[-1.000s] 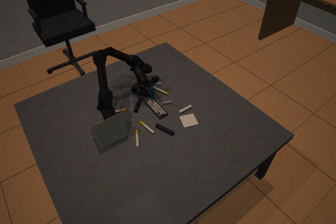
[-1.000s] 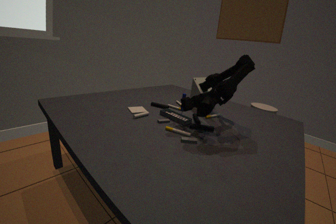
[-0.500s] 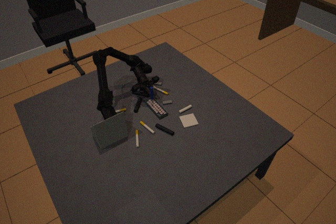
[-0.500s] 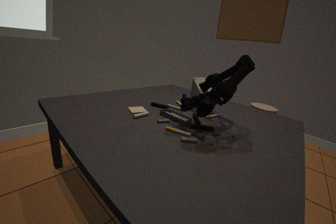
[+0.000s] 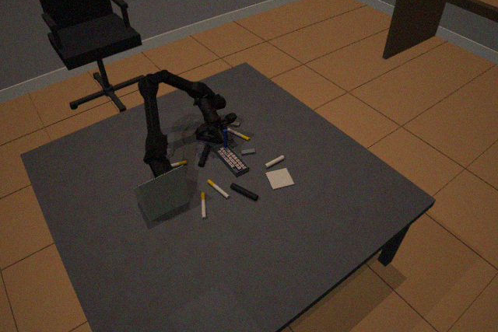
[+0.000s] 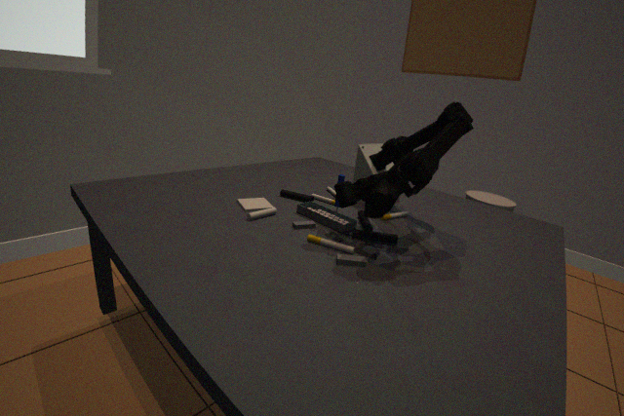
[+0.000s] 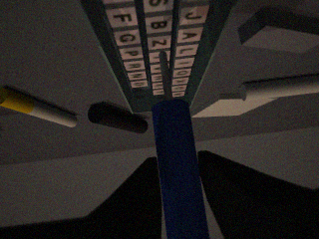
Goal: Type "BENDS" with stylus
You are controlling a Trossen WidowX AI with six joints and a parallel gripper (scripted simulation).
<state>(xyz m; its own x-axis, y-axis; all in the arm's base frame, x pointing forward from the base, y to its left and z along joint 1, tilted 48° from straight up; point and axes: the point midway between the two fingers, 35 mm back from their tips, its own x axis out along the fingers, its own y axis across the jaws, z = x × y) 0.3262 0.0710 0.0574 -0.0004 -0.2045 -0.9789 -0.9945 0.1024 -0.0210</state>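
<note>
My gripper (image 5: 222, 127) (image 6: 347, 194) (image 7: 177, 163) is shut on the blue stylus (image 5: 225, 138) (image 6: 340, 178) (image 7: 176, 134). The stylus stands nearly upright over the keyboard (image 5: 233, 159) (image 6: 328, 215) (image 7: 159, 24), its thin grey tip (image 7: 162, 57) pointing down at it. In the wrist view the tip overlaps the middle column, just beyond the Z key (image 7: 159, 42), and covers part of a key there. I cannot tell whether it touches a key. The B and S keys show nearer in the same column; the far letters are too small to read surely.
Black cylinders (image 5: 243, 191) (image 6: 375, 237) (image 7: 117, 118) and white-and-yellow markers (image 5: 218, 189) (image 6: 330, 243) (image 7: 40, 107) lie around the keyboard. A small grey block (image 5: 247, 152) (image 6: 303, 224), a white cylinder (image 5: 275, 161) (image 6: 261, 212) and a pale square pad (image 5: 279, 178) (image 6: 255, 203) lie to one side. A grey-green panel (image 5: 163, 193) stands near the arm's base.
</note>
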